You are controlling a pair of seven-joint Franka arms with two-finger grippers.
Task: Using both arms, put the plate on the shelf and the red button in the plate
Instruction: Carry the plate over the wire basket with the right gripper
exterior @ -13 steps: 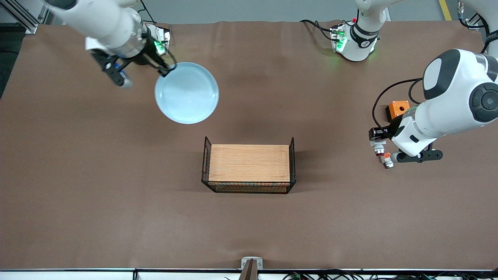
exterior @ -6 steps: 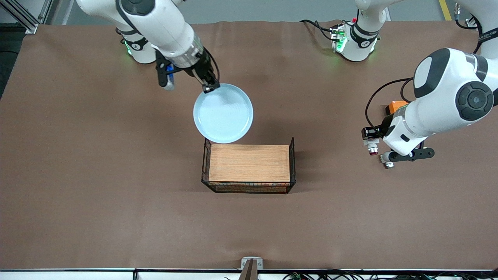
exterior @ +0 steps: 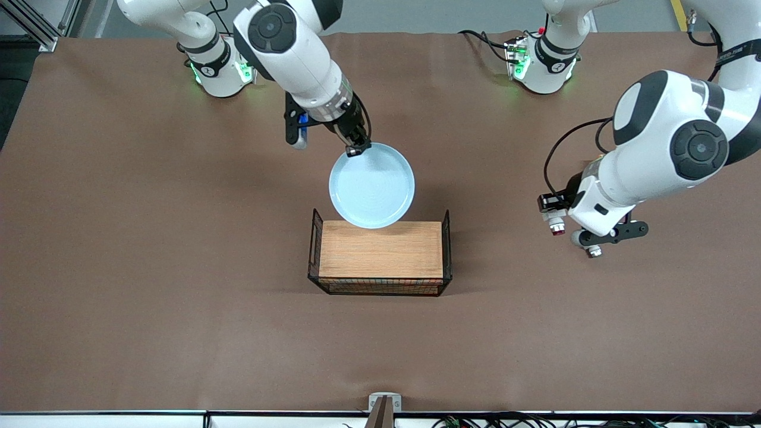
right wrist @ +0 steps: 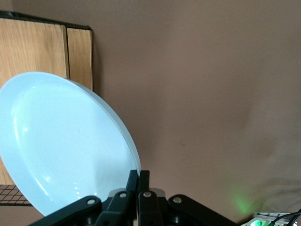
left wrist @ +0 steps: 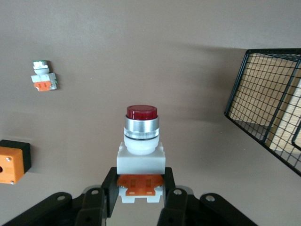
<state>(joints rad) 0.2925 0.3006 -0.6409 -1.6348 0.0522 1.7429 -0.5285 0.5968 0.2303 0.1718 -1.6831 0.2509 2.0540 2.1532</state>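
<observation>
Plate (exterior: 373, 189) and red button (left wrist: 141, 136) aloft in jaws

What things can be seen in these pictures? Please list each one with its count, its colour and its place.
Round shallow plate: one, pale blue, held by its rim in the air, over the table and the edge of the wire basket.
Red-capped push button: one, white body, orange block, metal collar, dark red cap, held in the air over the table toward the left arm's end.
Wire basket with a wooden board: one, black wire and light wood, at the middle of the table.
Green-capped push button: one, white and orange, on the table.
Square box with a hole: one, orange, on the table.
Table: one, brown.
Right gripper: shut on the plate's rim.
Left gripper: shut on the button's base.
</observation>
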